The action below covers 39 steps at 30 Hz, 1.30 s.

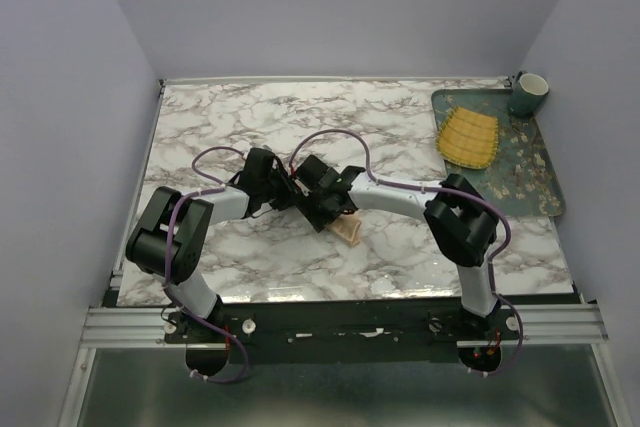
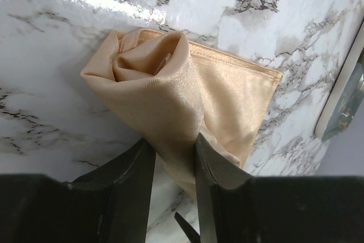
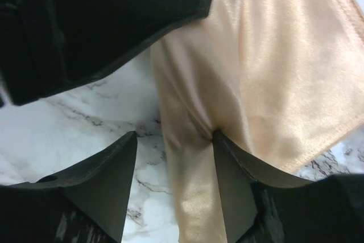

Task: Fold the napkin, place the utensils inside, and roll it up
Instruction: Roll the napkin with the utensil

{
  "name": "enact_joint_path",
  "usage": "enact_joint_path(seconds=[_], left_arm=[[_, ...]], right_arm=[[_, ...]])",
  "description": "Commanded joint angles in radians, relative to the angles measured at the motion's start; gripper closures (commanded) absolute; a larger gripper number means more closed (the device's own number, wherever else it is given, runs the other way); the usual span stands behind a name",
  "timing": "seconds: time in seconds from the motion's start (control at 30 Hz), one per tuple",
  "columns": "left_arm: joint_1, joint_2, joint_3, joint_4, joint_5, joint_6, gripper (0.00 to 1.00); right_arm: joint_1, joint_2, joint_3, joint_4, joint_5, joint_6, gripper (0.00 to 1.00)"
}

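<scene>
The peach-orange napkin [image 1: 348, 230] lies rolled near the middle front of the marble table, mostly covered by both grippers in the top view. In the left wrist view the napkin [image 2: 170, 78] shows its rolled end, and my left gripper [image 2: 173, 146] is shut on the roll, with a finger pressed against each side. In the right wrist view my right gripper [image 3: 173, 140] is open over the napkin [image 3: 273, 72]. Its right finger [image 3: 233, 169] dents the cloth, while its left finger stands apart over bare marble. The utensils are hidden.
A green tray [image 1: 548, 192] sits at the back right and carries a yellow checked cloth [image 1: 468, 137]. A green mug [image 1: 528, 94] stands at its far corner. The left gripper's black body [image 3: 102, 21] fills the upper left of the right wrist view. The napkin's edge [image 2: 344, 103] shows at the right.
</scene>
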Motion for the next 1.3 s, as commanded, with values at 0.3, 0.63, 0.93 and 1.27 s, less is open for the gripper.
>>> enact_joint_path(seconds=[0.3, 0.63, 0.93, 1.27], left_arm=[[-0.004, 0.005, -0.022, -0.057, 0.026, 0.013, 0.59], [0.010, -0.078, 0.029, -0.144, -0.035, 0.118, 0.36], [0.010, -0.187, 0.041, -0.273, -0.117, 0.186, 0.31], [-0.001, -0.079, 0.081, -0.215, -0.045, 0.145, 0.30]], right_arm=[[0.014, 0.082, -0.193, 0.152, 0.250, 0.057, 0.66], [-0.015, 0.025, -0.175, 0.172, -0.052, 0.051, 0.93], [-0.191, 0.057, -0.152, 0.230, -0.657, 0.094, 0.96], [-0.363, 0.213, -0.076, 0.218, -1.077, 0.120, 0.93]])
